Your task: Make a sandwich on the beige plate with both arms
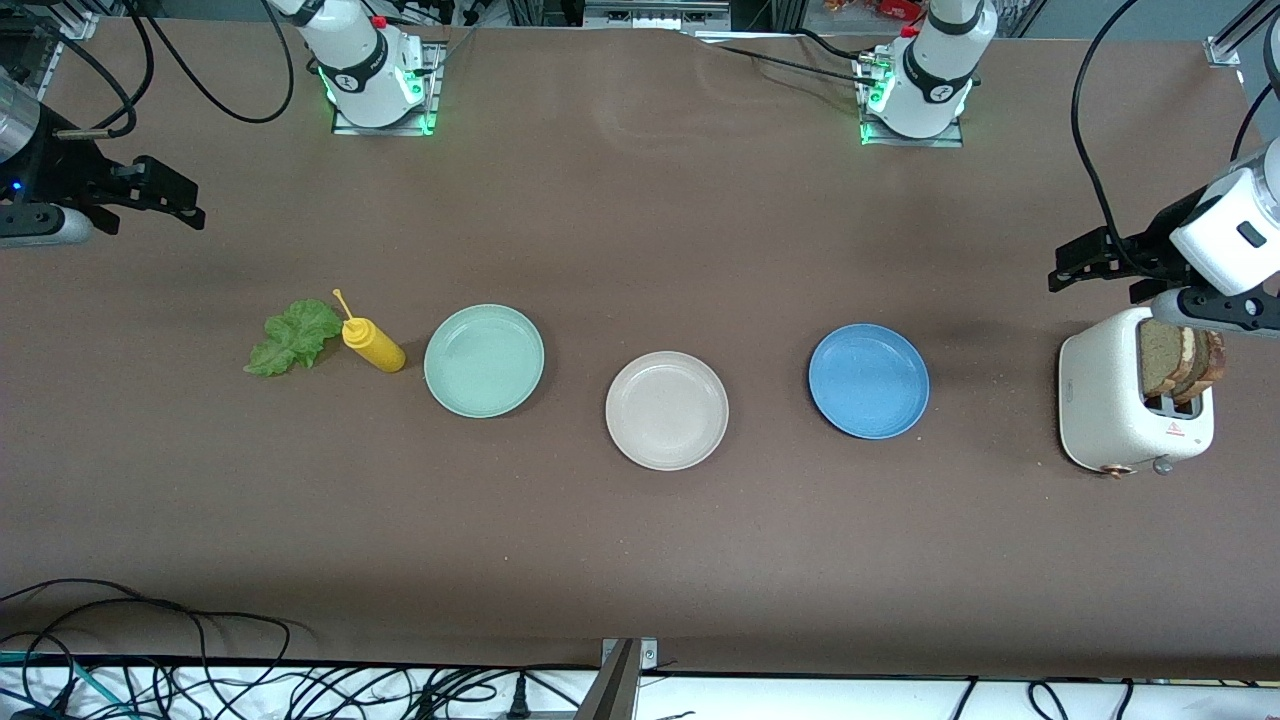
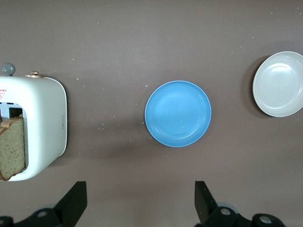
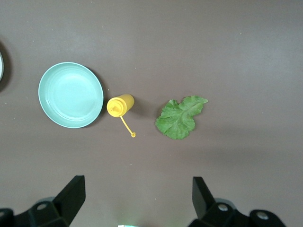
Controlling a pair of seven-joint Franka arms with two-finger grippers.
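Note:
The beige plate [image 1: 667, 410] [image 2: 279, 84] lies bare at the table's middle. Two brown bread slices [image 1: 1180, 360] [image 2: 13, 146] stand in a white toaster [image 1: 1110, 410] [image 2: 42, 127] at the left arm's end. A green lettuce leaf [image 1: 293, 337] [image 3: 180, 117] lies flat on the table at the right arm's end. My left gripper [image 1: 1062, 268] [image 2: 140, 185] hangs open over bare table beside the toaster, holding nothing. Over bare table at the right arm's end, my right gripper [image 1: 185, 200] [image 3: 137, 179] also stands open with nothing in it.
A blue plate [image 1: 868, 380] [image 2: 178, 113] sits between the beige plate and the toaster. A mint green plate [image 1: 484, 360] [image 3: 71, 94] sits toward the right arm's end, with a yellow squeeze bottle [image 1: 373, 344] [image 3: 120, 105] between it and the lettuce. Cables run along the table's near edge.

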